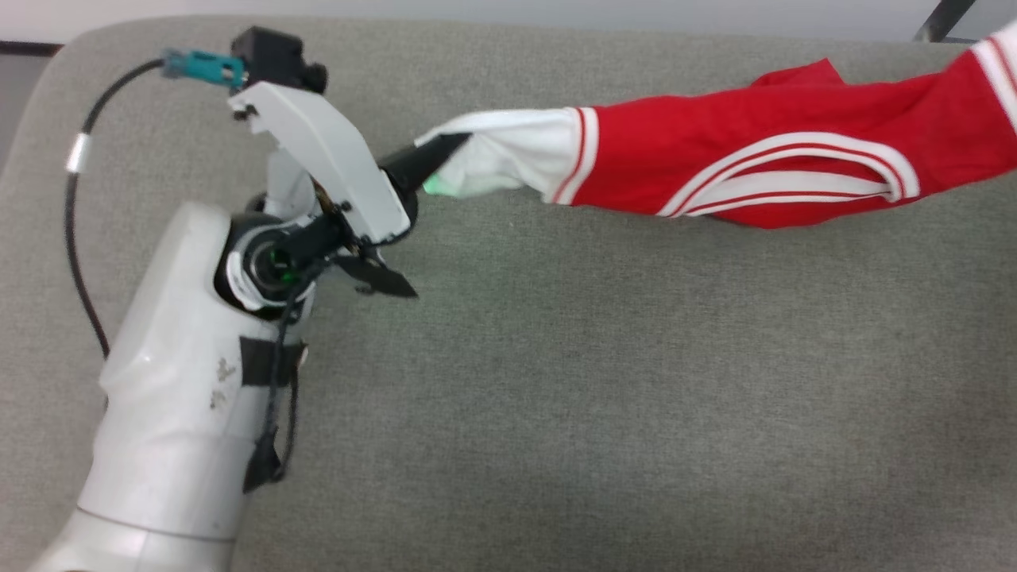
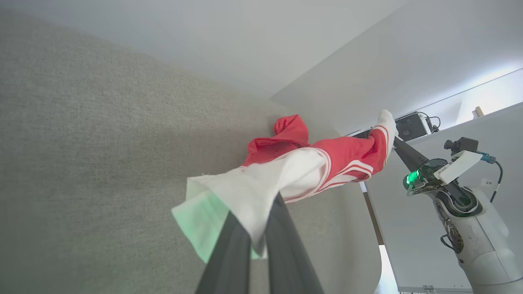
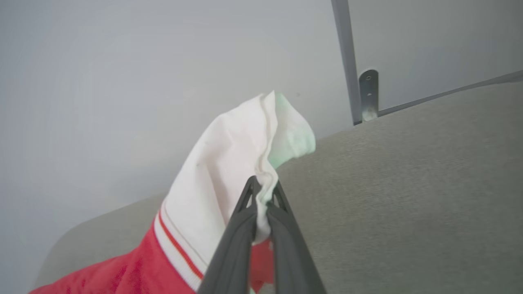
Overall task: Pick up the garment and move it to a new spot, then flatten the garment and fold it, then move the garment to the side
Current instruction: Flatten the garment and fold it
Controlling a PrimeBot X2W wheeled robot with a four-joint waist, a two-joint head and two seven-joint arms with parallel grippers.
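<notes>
Head view has the garment (image 1: pixel 755 159) strung out as a twisted band over the grey fabric surface (image 1: pixel 596 397). One white sleeve is in my left gripper (image 1: pixel 449 147), and the other runs off the right edge.

Is that grip solid?

Left wrist view says yes: the two dark fingers are pressed together on the sleeve's cuff, with cloth spilling out on either side. On the other side my right gripper (image 3: pixel 263 192) is pinched tight on its own white sleeve, a fold squeezed between the tips.

Why hold it by the sleeves?

I judge it the quickest way to get width. With a sleeve in each gripper and the two pulled apart, the body should open out when I lower it to flatten. For now the red middle is bunched and sags, and I can't tell whether it touches the surface.

How are the arms sitting?

My left forearm (image 1: pixel 175 381) comes up from the lower left of the head view. Its wrist is bent over and the fingers point across to the right, into the sleeve. In the left wrist view the right gripper is well apart on the far side, its pale forearm (image 2: pixel 478 241) rising from below, fingers angled up into the cloth
</notes>
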